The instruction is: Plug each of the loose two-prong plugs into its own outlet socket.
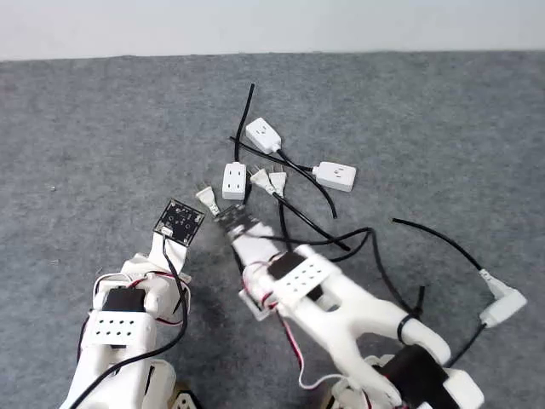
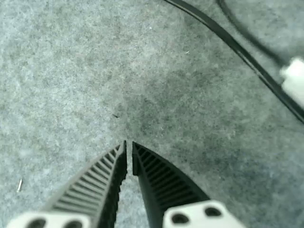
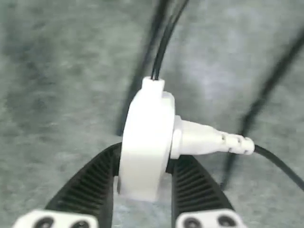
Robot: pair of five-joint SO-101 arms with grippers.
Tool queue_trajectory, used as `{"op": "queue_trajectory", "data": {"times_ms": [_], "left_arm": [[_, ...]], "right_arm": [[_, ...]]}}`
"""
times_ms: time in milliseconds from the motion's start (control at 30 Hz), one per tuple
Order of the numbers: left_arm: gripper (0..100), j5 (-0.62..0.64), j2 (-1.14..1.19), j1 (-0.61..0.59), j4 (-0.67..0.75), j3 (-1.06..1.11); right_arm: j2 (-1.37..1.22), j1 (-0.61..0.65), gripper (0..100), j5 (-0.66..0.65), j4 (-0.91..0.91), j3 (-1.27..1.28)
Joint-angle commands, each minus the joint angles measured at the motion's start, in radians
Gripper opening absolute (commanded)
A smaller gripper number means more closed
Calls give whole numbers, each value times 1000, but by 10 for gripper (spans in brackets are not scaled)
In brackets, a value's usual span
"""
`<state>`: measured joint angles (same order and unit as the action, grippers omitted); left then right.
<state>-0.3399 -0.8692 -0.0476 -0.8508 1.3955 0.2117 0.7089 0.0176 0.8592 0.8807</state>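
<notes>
Both closed: left jaws empty; right jaws gripping socket (image 3: 145, 142), plug (image 3: 204, 140) prob. inserted; prongs hidden.

Grey felt tabletop (image 1: 85, 128) under a pale wall (image 1: 272, 25).

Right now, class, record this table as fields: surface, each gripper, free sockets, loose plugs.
Surface: grey carpet
Left gripper: shut, empty, over bare carpet
Right gripper: shut on outlet socket, a two-prong plug apparently seated in it
Free sockets: far socket, right socket, near socket
Loose plugs: left plug, middle plug, right plug, all close to the near socket
</notes>
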Motion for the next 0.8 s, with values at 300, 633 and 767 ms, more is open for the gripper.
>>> {"op": "queue_trajectory", "data": {"times_ms": [300,633,767], "left_arm": [[16,-2,-15,-3,35,-4],[16,0,-15,-3,38,-5],[16,0,-15,-3,37,-5]], "right_arm": [[490,-446,8,-199,265,-54],[774,-1251,8,-459,377,-49],[737,-1494,8,-522,203,29]]}}
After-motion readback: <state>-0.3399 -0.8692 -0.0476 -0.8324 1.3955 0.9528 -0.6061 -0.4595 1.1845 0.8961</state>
